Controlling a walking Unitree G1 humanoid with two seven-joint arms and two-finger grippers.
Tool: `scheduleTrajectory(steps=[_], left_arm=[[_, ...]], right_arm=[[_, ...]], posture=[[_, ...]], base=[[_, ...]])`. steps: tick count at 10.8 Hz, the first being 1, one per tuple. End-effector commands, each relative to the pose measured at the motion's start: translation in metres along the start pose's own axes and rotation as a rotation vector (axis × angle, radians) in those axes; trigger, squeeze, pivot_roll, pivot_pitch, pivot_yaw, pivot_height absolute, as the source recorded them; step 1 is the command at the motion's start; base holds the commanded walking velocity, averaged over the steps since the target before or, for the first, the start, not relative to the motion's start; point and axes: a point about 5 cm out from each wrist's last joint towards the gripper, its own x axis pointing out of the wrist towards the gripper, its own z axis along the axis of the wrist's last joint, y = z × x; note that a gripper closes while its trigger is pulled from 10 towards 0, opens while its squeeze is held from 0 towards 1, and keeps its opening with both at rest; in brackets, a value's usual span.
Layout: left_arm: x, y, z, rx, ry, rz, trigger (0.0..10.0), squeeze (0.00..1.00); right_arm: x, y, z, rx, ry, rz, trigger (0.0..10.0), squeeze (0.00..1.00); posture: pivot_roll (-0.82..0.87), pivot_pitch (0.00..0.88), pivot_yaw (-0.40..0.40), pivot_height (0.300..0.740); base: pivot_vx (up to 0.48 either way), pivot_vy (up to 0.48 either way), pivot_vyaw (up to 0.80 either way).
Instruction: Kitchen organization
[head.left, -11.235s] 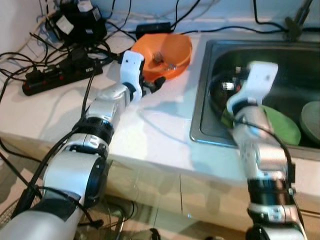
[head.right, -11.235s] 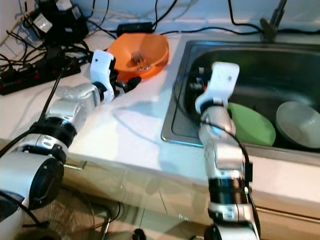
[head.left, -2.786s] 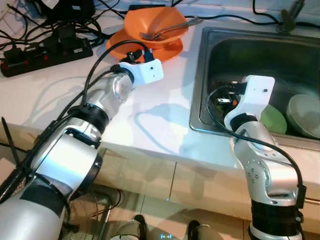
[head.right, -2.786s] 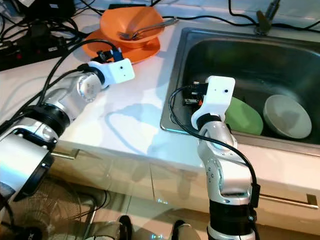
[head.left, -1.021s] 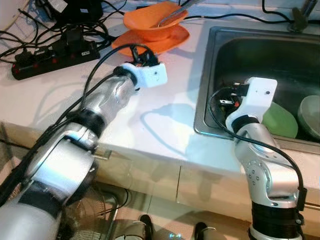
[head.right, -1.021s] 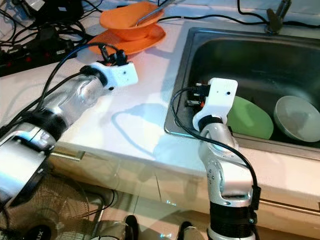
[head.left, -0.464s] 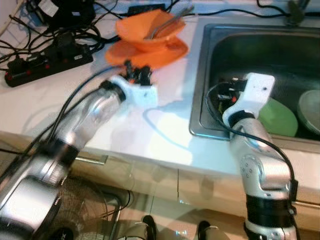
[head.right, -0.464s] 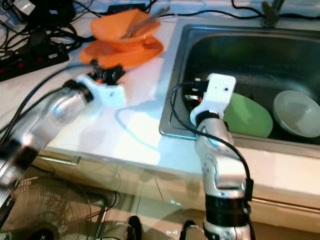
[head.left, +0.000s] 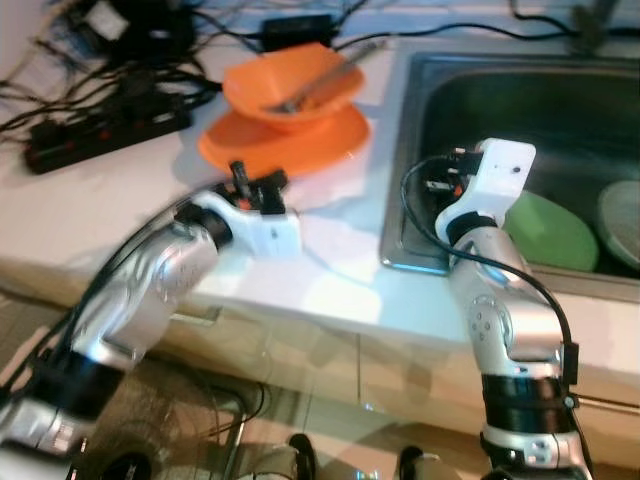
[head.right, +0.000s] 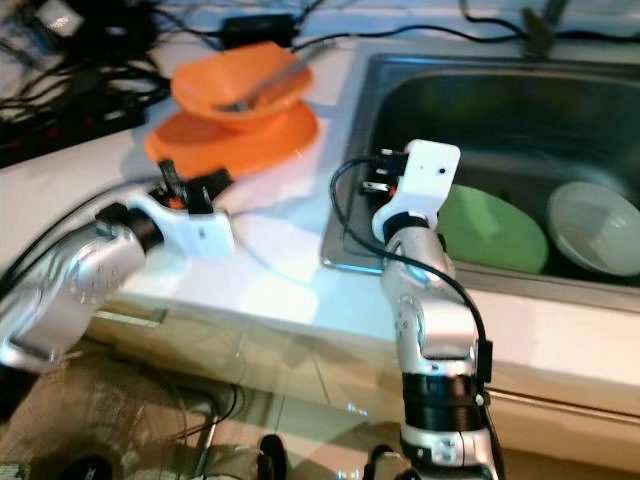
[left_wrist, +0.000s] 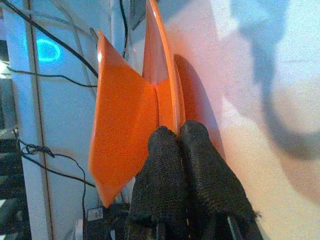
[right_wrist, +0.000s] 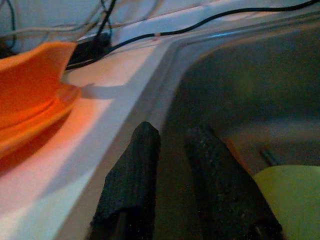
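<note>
Left eye view: an orange bowl (head.left: 290, 85) with a utensil (head.left: 325, 80) in it sits on an orange plate (head.left: 285, 140) on the white counter (head.left: 130, 190), just left of the sink (head.left: 415, 150). The left gripper (head.left: 255, 180) is over the counter at the plate's near edge, very close to it; contact cannot be told here. The right gripper (head.left: 445, 185) hangs over the sink's left wall. A green plate (head.left: 550, 235) lies in the basin just right of it, with a pale bowl (head.left: 622, 220) further right. A power strip (head.left: 105, 130) and cables lie at the back left.

Right eye view: the same layout; the bowl and plate lie just beyond the left gripper, and the green plate is beside the right wrist.

Left wrist view: the two fingers (left_wrist: 165, 175) are pressed together, with the plate's rim held between them. The bowl rises on the plate just past the tips.

Right wrist view: the fingers (right_wrist: 132, 175) stand slightly apart, empty, above the sink's edge. The green plate is near one finger, and the orange plate and bowl lie off on the counter, well apart.
</note>
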Motion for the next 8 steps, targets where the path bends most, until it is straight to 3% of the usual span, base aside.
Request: scheduleTrajectory(steps=[1,4,8], left_arm=[[-0.007,-0.018,0.006,-0.031,-0.018,-0.079,10.0,0.0],[-0.03,-0.014,0.031,-0.07,-0.099,-0.061,10.0,0.0],[-0.055,-0.025,0.036,-0.058,-0.113,-0.137,10.0,0.0]], right_arm=[[0.003,0.006,0.002,0.013,-0.024,0.027,10.0,0.0],[0.014,0.008,0.002,0.018,-0.04,0.043,10.0,0.0],[0.024,0.011,0.005,0.02,-0.061,0.06,10.0,0.0]], posture=[[0.16,0.153,0.12,0.74],[0.2,0.124,0.105,0.74],[0.23,0.104,0.087,0.74]], base=[[0.0,0.0,0.0],[0.0,0.0,0.0],[0.0,0.0,0.0]])
